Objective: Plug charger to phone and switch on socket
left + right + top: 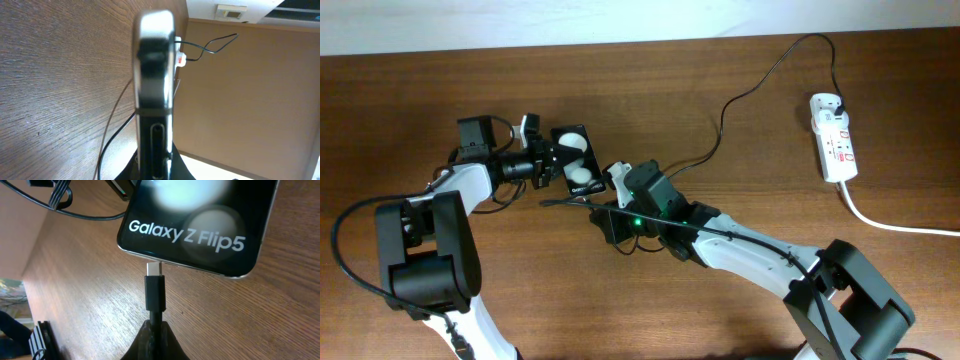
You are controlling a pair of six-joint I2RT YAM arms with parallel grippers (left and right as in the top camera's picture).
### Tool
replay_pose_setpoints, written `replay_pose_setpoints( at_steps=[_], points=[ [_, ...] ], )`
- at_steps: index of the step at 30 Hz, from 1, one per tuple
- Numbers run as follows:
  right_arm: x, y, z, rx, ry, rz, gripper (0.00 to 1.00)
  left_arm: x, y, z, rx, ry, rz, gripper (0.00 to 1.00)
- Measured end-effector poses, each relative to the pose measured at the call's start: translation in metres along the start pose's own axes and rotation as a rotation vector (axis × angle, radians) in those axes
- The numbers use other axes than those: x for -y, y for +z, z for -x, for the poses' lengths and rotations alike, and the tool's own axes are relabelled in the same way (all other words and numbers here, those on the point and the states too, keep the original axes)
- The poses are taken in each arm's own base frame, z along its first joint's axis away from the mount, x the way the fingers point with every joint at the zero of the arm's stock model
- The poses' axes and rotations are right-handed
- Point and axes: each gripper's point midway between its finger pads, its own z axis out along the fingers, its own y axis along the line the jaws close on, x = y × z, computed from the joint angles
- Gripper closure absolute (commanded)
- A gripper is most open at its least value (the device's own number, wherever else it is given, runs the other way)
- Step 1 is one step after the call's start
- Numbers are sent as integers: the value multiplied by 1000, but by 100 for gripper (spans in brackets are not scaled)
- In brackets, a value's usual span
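Connector [155, 291] first, nearest to us in the right wrist view. The right claw [155, 332] is pinched tight on the charger's cable just behind it. The connector's bare metal end touches the lower edge of the phone [200, 225]. We cannot see the port, nor tell whether any metal has gone in. Most of it shows, so we judge it unseated.

As seen here, the metal meets the edge left of the edge's middle, and that is our main worry. A push off the port would skid the metal along the frame or cock it sideways. Since the claw grips soft cable and not the stiff housing, the connector could also buckle under load.

Just beyond, the left claw [548, 162] looks closed across the phone. Its own wrist view shows the phone edge-on and blurred. The phone is lifted off the desk [420, 80]. With only that one grip behind it, a hard push could swing or slide the phone between the fingers.

Farther off, the charger [720, 110] loops slackly across the desk to the socket [833, 140], which lies well apart at the right. With that much slack we think a tug on the plug unlikely. The switch is too small to read.
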Motion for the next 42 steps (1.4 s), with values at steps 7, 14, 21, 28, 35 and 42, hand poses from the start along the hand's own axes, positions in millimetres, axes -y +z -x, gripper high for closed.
replay_pose_setpoints(
  at_steps=[7,14,21,28,35,42],
  points=[
    [7,0,0,7,29,-39,96,-1,0,0,2,0,3,99],
    [10,0,1,13,58,-52,96,-1,0,1,5,3,5,99],
    [10,-1,4,23,138,-42,96,-2,0,2,11,5,11,100],
    [-3,-1,9,29,146,26,96,-2,-4,5,21,4,10,100],
    [0,-1,9,35,152,9,96,-3,-4,6,25,7,12,100],
    [10,-1,9,43,160,-41,96,-3,-4,6,26,7,14,100]
  ],
)
